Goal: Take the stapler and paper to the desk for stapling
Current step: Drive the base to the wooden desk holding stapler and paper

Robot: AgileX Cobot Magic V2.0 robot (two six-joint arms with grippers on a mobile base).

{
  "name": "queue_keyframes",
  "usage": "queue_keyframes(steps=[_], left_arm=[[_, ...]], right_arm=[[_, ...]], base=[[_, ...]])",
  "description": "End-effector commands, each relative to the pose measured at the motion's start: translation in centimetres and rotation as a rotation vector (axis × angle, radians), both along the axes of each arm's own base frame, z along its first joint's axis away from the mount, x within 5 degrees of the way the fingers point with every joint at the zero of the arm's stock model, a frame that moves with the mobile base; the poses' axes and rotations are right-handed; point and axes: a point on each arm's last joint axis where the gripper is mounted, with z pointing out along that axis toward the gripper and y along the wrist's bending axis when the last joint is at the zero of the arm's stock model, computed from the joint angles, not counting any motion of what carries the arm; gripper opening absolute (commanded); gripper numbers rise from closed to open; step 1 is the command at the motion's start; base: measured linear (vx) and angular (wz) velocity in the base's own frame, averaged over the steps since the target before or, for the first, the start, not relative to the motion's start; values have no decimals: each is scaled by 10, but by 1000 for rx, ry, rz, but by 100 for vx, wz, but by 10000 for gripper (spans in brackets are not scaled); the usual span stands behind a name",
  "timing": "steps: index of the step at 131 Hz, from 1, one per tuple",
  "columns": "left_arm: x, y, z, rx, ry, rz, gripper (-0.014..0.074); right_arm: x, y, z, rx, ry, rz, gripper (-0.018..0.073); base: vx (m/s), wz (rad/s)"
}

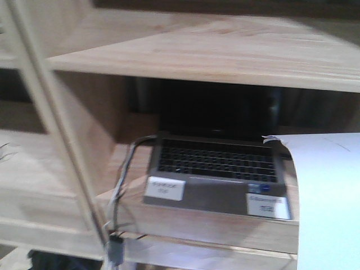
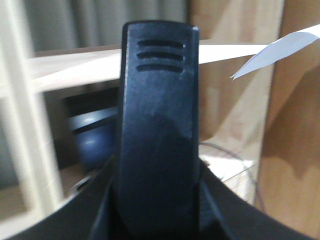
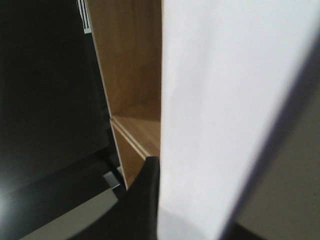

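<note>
The black stapler [image 2: 157,125] stands upright and fills the middle of the left wrist view, ridged end up. My left gripper [image 2: 157,212] is shut on it, the jaws pressed against both of its sides. The white paper [image 3: 225,100] hangs as a broad sheet in the right wrist view. My right gripper [image 3: 161,200] is shut on its lower edge, with one dark finger [image 3: 142,200] against the sheet. The same paper [image 1: 329,197] curls up at the right of the front view, and a corner of the paper [image 2: 280,52] shows in the left wrist view. The desk is out of view.
A light-wood shelf unit [image 1: 214,50] fills the front view. An open laptop [image 1: 216,163] sits on one shelf with two small white labels [image 1: 165,188] at its front edge. A cable [image 1: 121,185] hangs down the shelf's left side. A dark blue round object [image 2: 92,140] sits in a cubby.
</note>
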Motion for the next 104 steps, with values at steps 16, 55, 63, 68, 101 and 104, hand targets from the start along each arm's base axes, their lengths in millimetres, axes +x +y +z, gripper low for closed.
queue_keyframes(steps=[16, 55, 63, 68, 101, 104], left_arm=[[0, 1, 17, -90, -86, 3, -6], [0, 1, 17, -90, -86, 3, -6], [0, 1, 17, -90, -86, 3, -6], [0, 1, 17, -90, -86, 3, -6], [0, 1, 17, -90, -86, 3, -6], [0, 1, 17, -90, -86, 3, -6]], right_arm=[[-4, 0, 9, 0, -54, -7, -7], [-4, 0, 9, 0, -54, -7, -7], [-4, 0, 10, 1, -56, -6, -7], [-4, 0, 10, 1, -59, -6, -7], [-4, 0, 10, 2, -62, -5, -7], [-4, 0, 10, 2, -62, -5, -7]], base=[[-12, 45], [-12, 47], [-13, 49], [-13, 51], [-14, 54], [-14, 56]])
